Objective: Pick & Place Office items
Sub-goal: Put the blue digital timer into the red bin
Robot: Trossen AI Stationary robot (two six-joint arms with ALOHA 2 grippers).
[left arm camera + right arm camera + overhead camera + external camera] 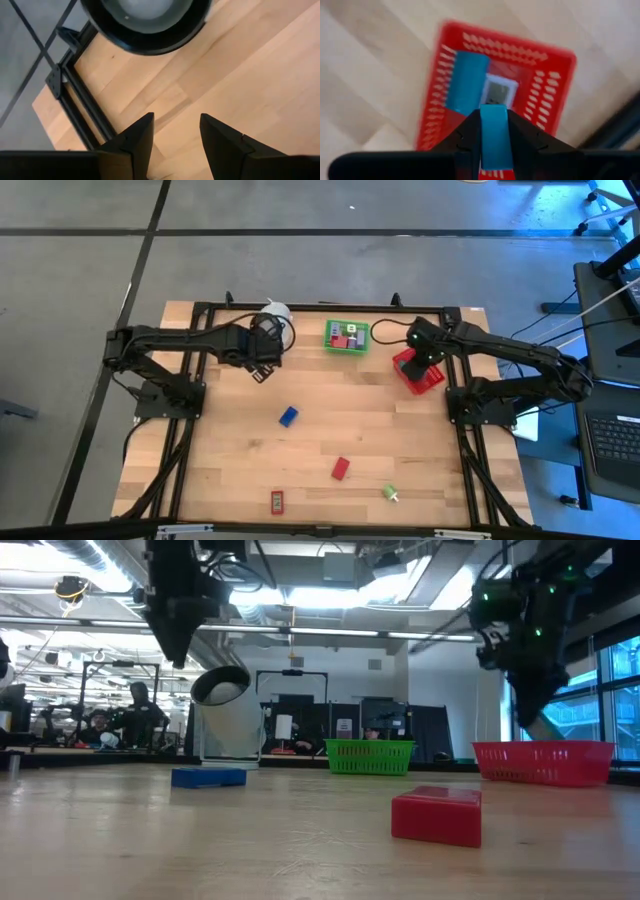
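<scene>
My right gripper is shut on a teal piece and hangs over the red mesh basket at the table's right side. In the basket lie another teal block and a white packet. My left gripper is open and empty, above the bare table just near of the white bin. The green basket at the far middle holds several small pieces. A blue block, a red block, a red packet and a green piece lie loose on the table. My right gripper pinches the teal piece between its two fingers; the piece's end sticks out past the fingertips. The fingers point down at the red basket from above. The piece is lifted clear, above the basket's inside.
The white bin stands upright, its slanted mouth rimmed in black. Black frame rails run along the table's far and side edges. In the low view the blue block and the red block lie in the near middle.
</scene>
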